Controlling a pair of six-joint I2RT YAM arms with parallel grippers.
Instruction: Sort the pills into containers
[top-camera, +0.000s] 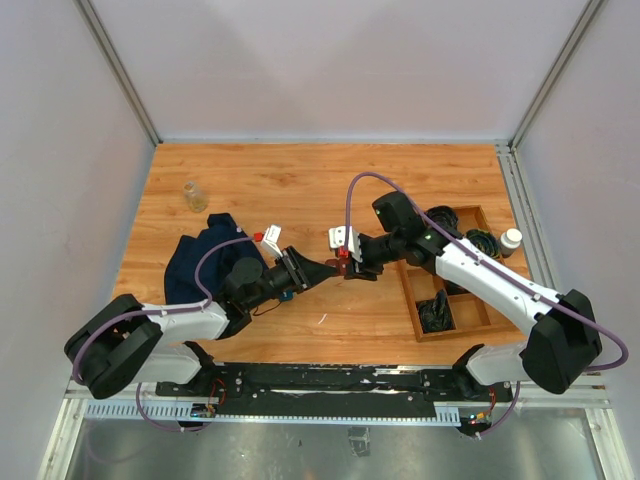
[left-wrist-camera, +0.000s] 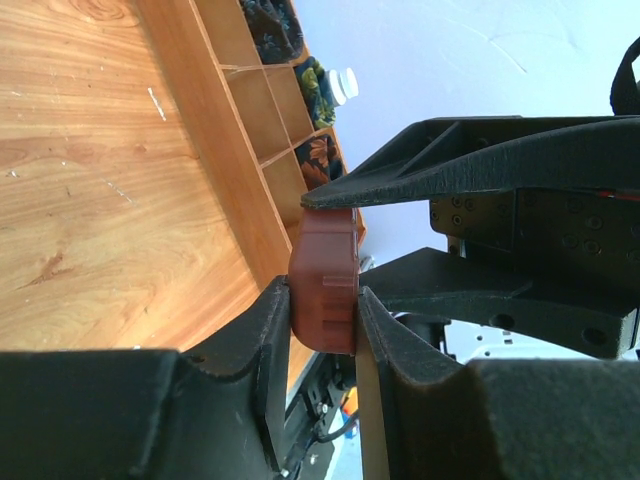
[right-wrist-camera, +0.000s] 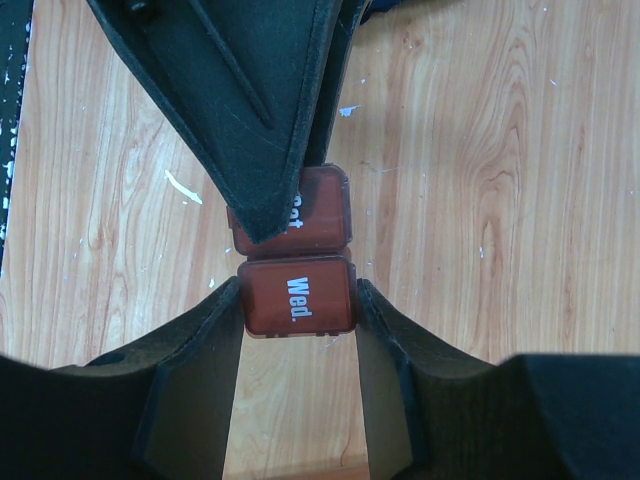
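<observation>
Two joined pill boxes are being held left of the wooden tray, left gripper clamping the "Sat." box, right gripper pinching the "Wed." box; separating them seemingly needs a straight pull.

Bright even light, soft shadows on the table, wrist-view foregrounds slightly blurred

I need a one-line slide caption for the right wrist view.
Right gripper holds the reddish-brown "Wed." box against a second box pinched by the left gripper.
</observation>
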